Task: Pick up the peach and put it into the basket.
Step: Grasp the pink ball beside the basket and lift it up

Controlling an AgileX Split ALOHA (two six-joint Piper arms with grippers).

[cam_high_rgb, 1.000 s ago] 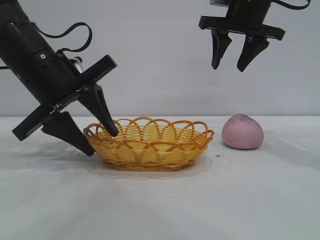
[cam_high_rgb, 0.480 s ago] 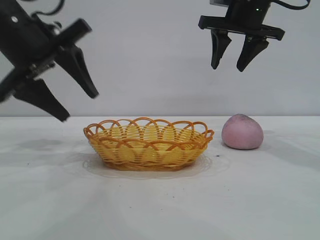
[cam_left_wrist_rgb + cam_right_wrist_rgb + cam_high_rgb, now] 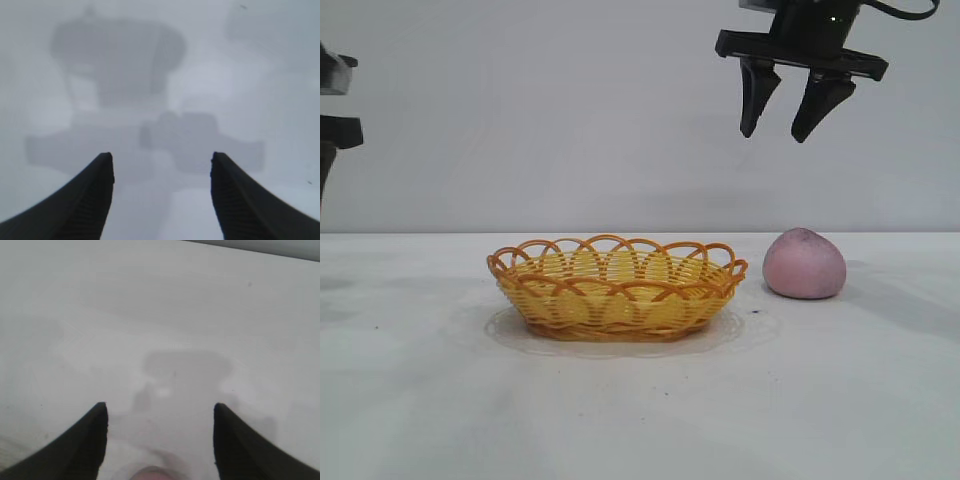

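Observation:
The dusty-pink peach lies on the white table to the right of the yellow-orange wicker basket, a short gap between them. The basket holds nothing. High above the gap between basket and peach hangs my right gripper, open and pointing down; in its wrist view only a sliver of the peach shows near the jaws. Only a dark piece of my left arm shows at the far left edge, well above the table. My left gripper is open over bare table with nothing between its fingers.
The white table runs wide in front of and around the basket. A plain grey wall stands behind. The arms' shadows fall on the tabletop.
My left gripper has lifted off the basket's left end and swung up and away to the left, almost out of the exterior view. The right gripper, basket and peach have not moved.

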